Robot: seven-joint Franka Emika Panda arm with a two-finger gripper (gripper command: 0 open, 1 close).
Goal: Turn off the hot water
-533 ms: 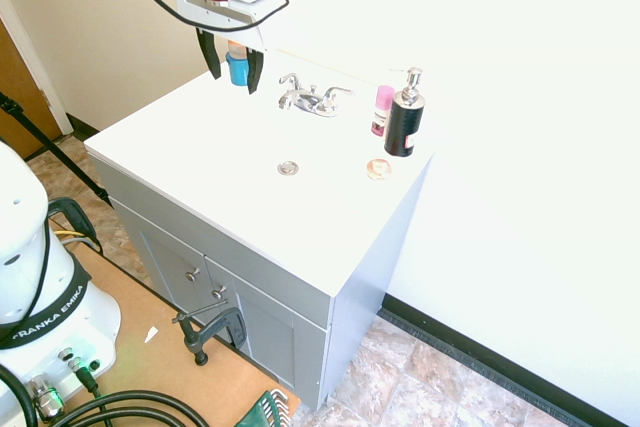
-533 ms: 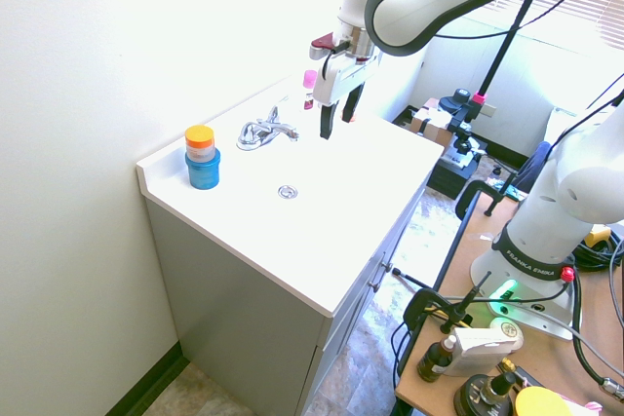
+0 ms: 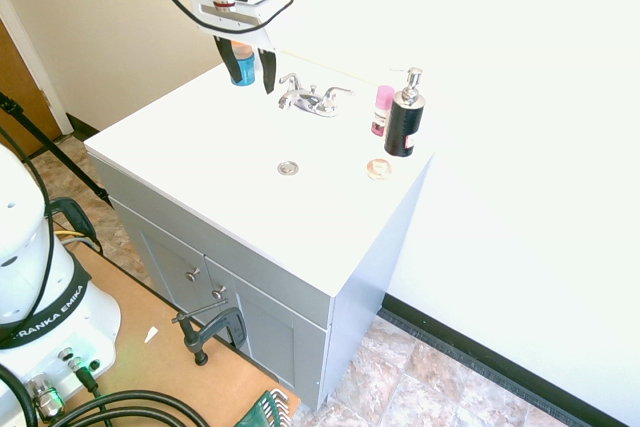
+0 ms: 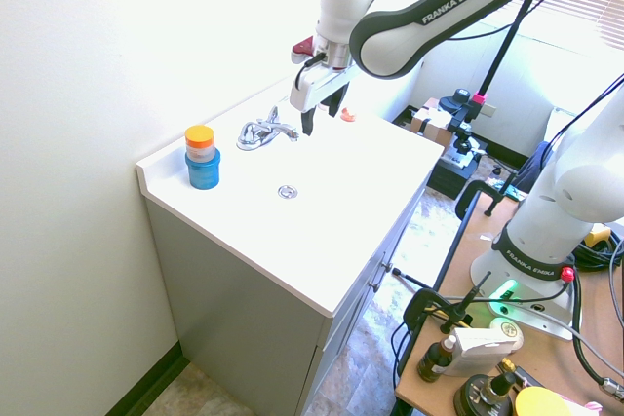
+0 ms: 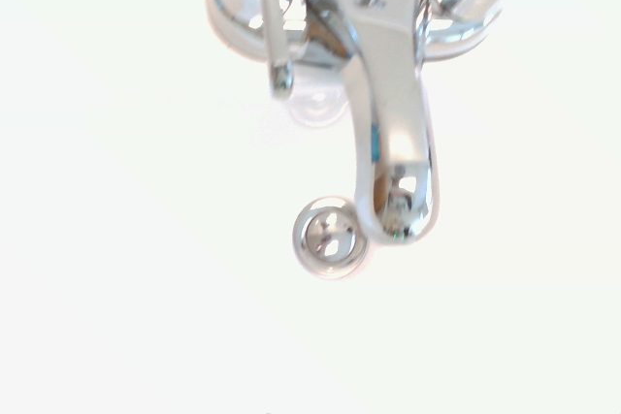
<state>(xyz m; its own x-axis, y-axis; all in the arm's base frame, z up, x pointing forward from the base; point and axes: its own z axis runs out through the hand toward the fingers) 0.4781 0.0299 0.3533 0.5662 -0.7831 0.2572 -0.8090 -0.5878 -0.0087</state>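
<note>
1. The step in hand looks like the approach to the hot tap. The gripper [image 3: 253, 86] is above the table [image 3: 190, 152], its two fingers apart with nothing between them.
2. The faucet [image 3: 315, 104] is mounted toward the back of the table. In the first exterior view the gripper is at about 9 to 10 o'clock from it, and the drain [image 3: 288, 168] at about 7 o'clock.
3. The left handle [image 3: 290, 80] is the likely hot one, judging by the usual layout for someone facing the sink; no hot or cold mark can be read. The right handle [image 3: 341, 96] is at about 4 o'clock from it.
4. No water shows clearly under the spout [image 5: 398, 152], so the flow cannot be judged.
5. The next move calls for lining up with the left handle's lever, lowering beside it, then pushing it round to its closed position. Which way it closes cannot be told. A low pass could knock the spout instead.
6. "FRANKA EMIKA" reads along the arm [image 4: 458, 4] in dark-banded lettering, and again on its base [image 4: 531, 250].
7. The pink bottle [image 3: 382, 113] and the soap pump [image 3: 405, 127] carry labels too small to read. In the first exterior view both are between 3 and 4 o'clock from the faucet. No brand can be read on the blue cup [image 4: 204, 172].
</note>
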